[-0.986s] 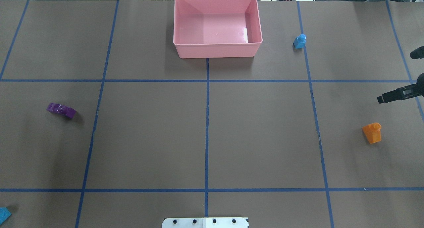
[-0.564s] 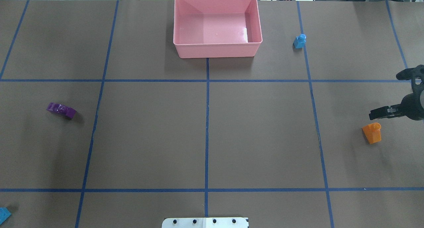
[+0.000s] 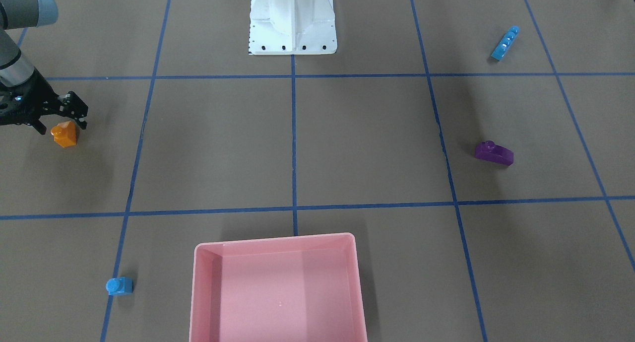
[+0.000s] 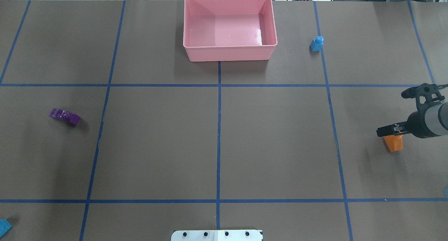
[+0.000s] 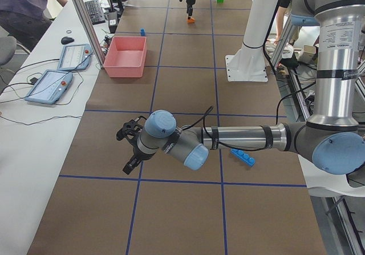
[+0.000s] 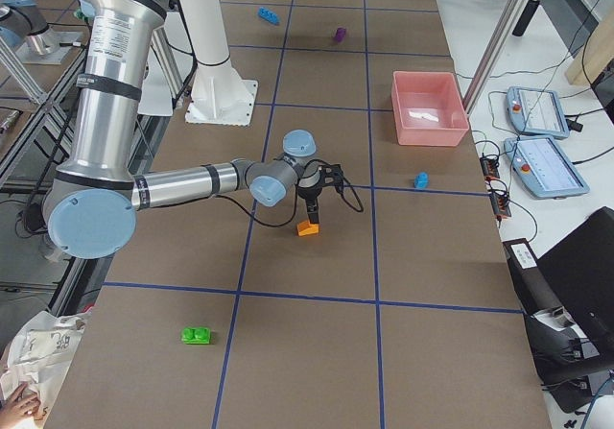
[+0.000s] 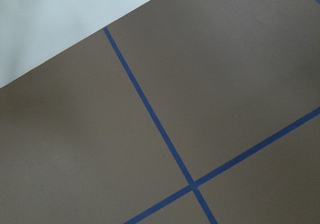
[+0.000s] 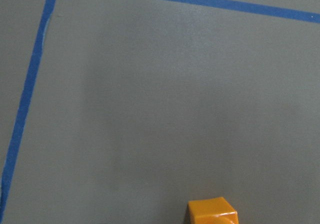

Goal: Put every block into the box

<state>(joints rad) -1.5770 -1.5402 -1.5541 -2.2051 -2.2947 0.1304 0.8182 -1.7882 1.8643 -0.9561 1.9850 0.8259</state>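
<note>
Right gripper (image 3: 60, 127): jaws wide apart. It hangs low over the orange studded plastic brick (image 3: 65, 135), with one finger on each side of it in the front-facing view. I cannot tell if a finger touches the brick.
Left gripper (image 5: 126, 151): it shows only in the left side view, over the table near the operators' edge. Its jaws are wide apart.
Orange brick, place: on the table at the robot's right side, well apart from the box. Its top shows at the lower edge of the right wrist view.
Box: the shallow rectangular pink plastic tray (image 4: 229, 54) stands at the far middle of the table.
Small light-blue studded brick (image 4: 316, 44): upright on a blue tape line, near the tray's right side but not touching it.
Purple studded brick (image 4: 64, 116): on the robot's left side, well apart from the tray.
Long four-stud light-blue brick (image 3: 504, 43): near the robot's edge, on its left.
Green studded brick (image 6: 198, 335): near the table's end on the robot's right.
Table (image 4: 157, 143): brown cover with a grid of blue tape.
White metal robot base (image 3: 292, 19): at the middle of the robot's edge.
</note>
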